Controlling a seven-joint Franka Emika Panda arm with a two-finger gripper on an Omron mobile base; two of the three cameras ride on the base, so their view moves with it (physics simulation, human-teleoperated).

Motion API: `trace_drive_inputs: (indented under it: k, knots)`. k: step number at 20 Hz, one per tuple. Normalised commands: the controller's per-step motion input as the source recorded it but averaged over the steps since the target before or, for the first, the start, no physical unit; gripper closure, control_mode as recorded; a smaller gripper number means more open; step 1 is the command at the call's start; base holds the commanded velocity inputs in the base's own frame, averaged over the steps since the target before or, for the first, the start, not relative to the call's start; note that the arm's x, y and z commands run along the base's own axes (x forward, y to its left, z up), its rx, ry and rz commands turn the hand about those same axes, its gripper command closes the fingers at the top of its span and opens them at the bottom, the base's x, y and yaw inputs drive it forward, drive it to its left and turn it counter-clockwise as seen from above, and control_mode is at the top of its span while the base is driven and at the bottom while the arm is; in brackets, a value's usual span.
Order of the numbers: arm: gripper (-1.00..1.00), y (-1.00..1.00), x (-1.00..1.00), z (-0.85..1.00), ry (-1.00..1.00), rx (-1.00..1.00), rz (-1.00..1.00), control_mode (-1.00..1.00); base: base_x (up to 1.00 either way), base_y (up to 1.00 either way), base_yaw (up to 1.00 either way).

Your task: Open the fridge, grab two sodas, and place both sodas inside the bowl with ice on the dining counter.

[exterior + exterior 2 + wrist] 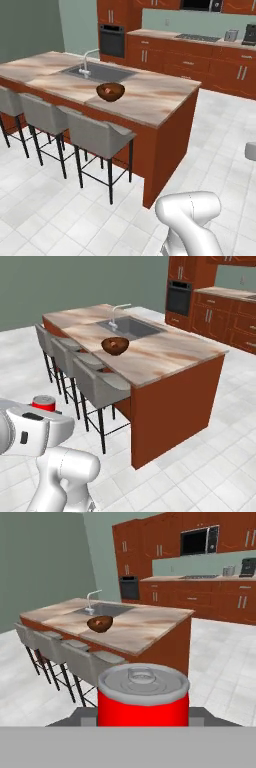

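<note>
Kitchen w/ dining counter (150,102), bowl (110,91) far off; jaws clenched on soda (143,697). Risk: can slips en route, or clips stool (97,135).

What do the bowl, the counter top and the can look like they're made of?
Bowl: likely wood, dark brown with a soft sheen. Counter top: polished stone, probably marble, going by its beige-pink veining. Can: metal, with glossy red sides and a silvery lid.
</note>
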Motion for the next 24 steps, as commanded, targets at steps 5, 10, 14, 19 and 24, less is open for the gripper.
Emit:
trace_drive_inputs:
  k: [5, 10, 14, 19, 24]
  knots:
    - [1.0, 0.0, 0.0, 0.0, 0.0, 0.0, 0.0, 1.0, 0.25, 0.88, -0.42]
    - [1.0, 0.0, 0.0, 0.0, 0.0, 0.0, 0.0, 1.0, 0.29, 0.9, -0.41]
    - [1.0, 0.0, 0.0, 0.0, 0.0, 0.0, 0.0, 1.0, 0.17, 1.0, -0.32]
    - [1.0, 0.0, 0.0, 0.0, 0.0, 0.0, 0.0, 1.0, 0.12, 1.0, -0.32]
    - [1.0, 0.0, 0.0, 0.0, 0.0, 0.0, 0.0, 1.0, 0.23, 0.99, -0.37]
